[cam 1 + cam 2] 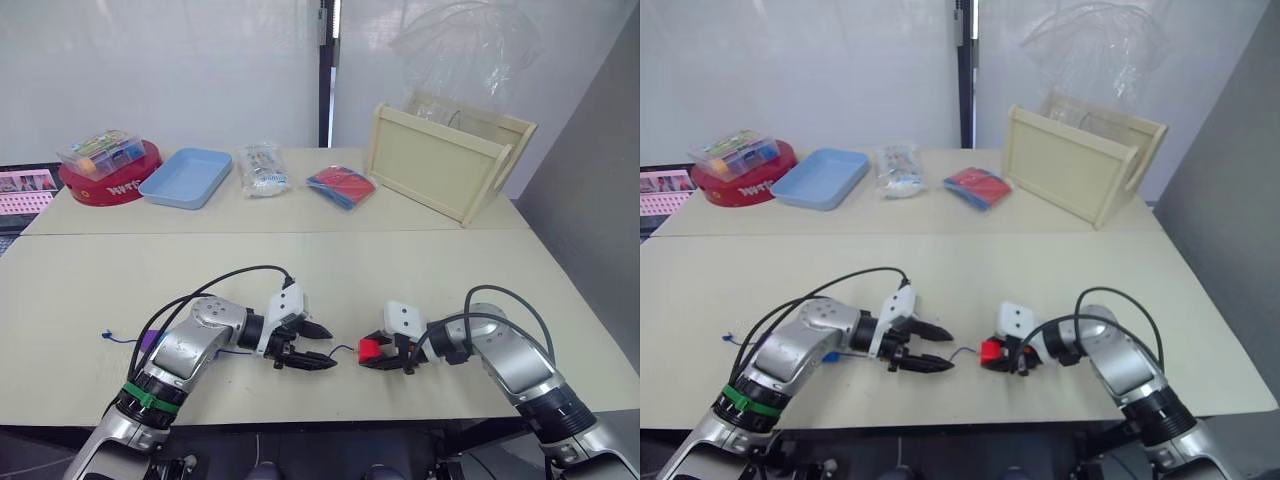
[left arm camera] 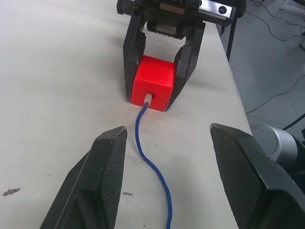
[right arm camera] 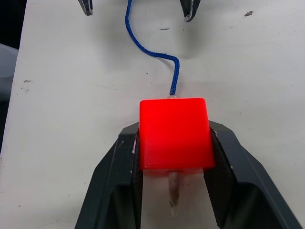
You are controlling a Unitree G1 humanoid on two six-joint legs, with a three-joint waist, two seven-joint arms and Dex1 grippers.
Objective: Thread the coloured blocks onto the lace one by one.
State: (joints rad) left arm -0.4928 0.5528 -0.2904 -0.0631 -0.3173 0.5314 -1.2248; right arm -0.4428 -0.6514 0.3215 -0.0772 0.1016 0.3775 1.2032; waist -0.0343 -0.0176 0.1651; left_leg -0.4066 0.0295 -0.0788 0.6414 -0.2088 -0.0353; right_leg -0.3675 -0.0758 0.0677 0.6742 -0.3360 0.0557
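I've got the right gripper (image 3: 174,157) clamped on the red cube (image 3: 175,132), 1 finger pressing each side, cube sitting low on the table (image 1: 330,270) near the front edge. The lace (image 2: 151,162) is already through it: the blue cord enters the face toward my left arm, and the pale stiff tip (image 3: 173,195) pokes out the far face between the right fingers. From the cube the cord runs across the tabletop toward the left gripper (image 1: 312,347), passing between its 2 fingers, which are spread wide and touching nothing. The 2 grippers face each other, close but apart. A purple block (image 1: 150,340) lies by my left forearm, the lace's far end (image 1: 106,336) trailing just beyond it.
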